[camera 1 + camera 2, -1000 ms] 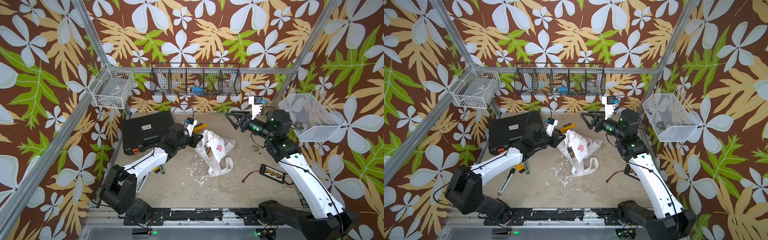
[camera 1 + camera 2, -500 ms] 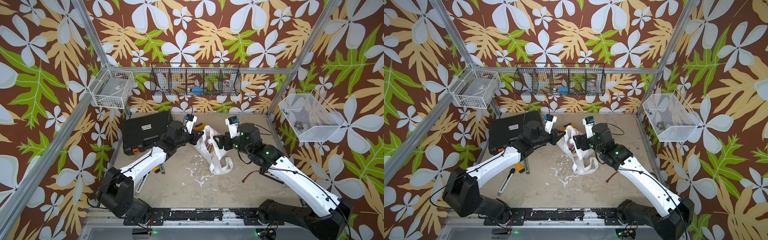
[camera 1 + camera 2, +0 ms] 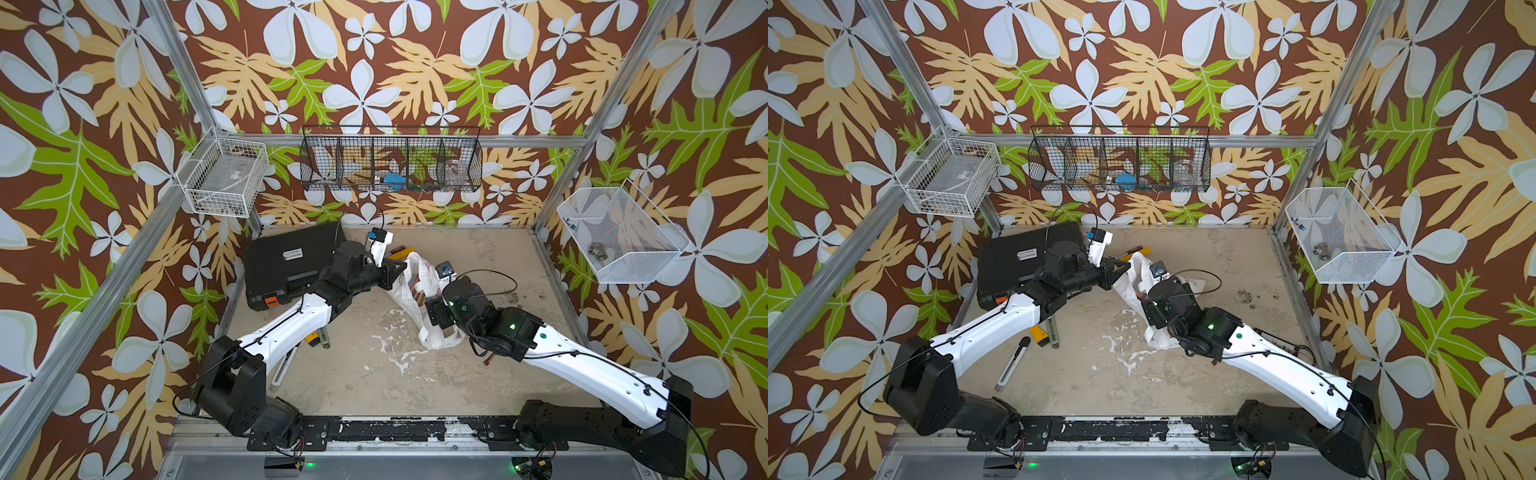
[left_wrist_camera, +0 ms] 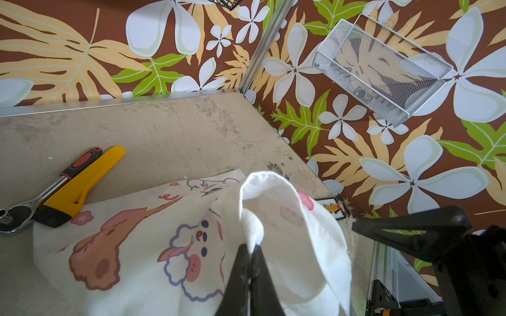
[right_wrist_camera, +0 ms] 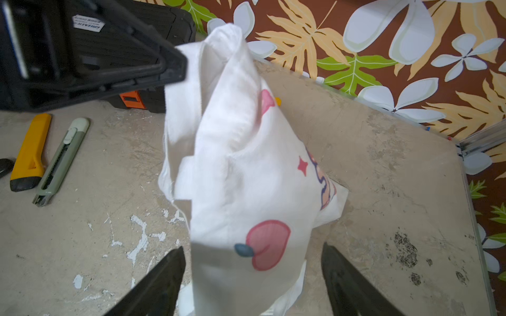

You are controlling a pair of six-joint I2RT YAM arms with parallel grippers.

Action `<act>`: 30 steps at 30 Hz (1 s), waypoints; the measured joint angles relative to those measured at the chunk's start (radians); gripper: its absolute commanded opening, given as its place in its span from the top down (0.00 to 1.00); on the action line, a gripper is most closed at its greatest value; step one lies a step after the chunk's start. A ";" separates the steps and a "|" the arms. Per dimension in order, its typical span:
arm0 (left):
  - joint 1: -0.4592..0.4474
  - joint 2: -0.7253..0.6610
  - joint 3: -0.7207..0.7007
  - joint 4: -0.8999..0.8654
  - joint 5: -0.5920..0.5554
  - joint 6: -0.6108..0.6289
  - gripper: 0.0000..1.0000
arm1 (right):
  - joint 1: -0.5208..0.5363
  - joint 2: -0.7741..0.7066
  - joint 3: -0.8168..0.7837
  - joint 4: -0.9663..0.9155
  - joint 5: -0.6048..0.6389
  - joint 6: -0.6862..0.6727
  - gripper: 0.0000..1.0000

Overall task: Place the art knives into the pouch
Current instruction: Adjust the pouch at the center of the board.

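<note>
The pouch is a white cloth bag with pink cartoon prints, pulled up off the table at mid back. My left gripper is shut on a fold of its top edge. My right gripper is open, one finger on each side of the hanging pouch, not pinching it. Three snap-off knives lie loose. A grey-green one and a yellow one are beside the left arm. Another yellow one lies behind the pouch. I cannot tell which is the art knife.
A black tool case with orange latches fills the back left. A ratchet wrench lies against the far yellow knife. A small board with wires sits under my right arm. Wire baskets hang on the walls.
My right arm swung down from the back right to the pouch, and its open fingers now straddle the cloth. My left gripper kept its hold and raised the pouch's edge a little.
</note>
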 measured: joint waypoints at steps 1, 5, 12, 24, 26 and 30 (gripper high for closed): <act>0.001 0.000 0.000 0.000 0.000 0.000 1.00 | 0.005 0.002 -0.004 0.000 0.008 0.002 0.18; 0.002 0.000 0.000 0.000 0.005 0.000 1.00 | 0.022 0.008 -0.018 -0.009 0.047 0.017 0.18; 0.002 0.000 -0.003 0.000 0.013 0.000 1.00 | 0.053 0.010 -0.035 0.007 0.072 0.019 0.17; 0.002 -0.025 -0.020 0.001 0.022 -0.001 1.00 | 0.028 0.217 0.056 0.100 0.195 -0.033 0.24; 0.002 -0.034 -0.027 0.000 0.022 0.000 1.00 | -0.017 0.239 0.082 0.123 0.214 -0.055 0.29; 0.005 -0.050 -0.041 0.000 0.017 0.000 1.00 | -0.082 0.239 0.104 0.136 0.257 -0.085 0.45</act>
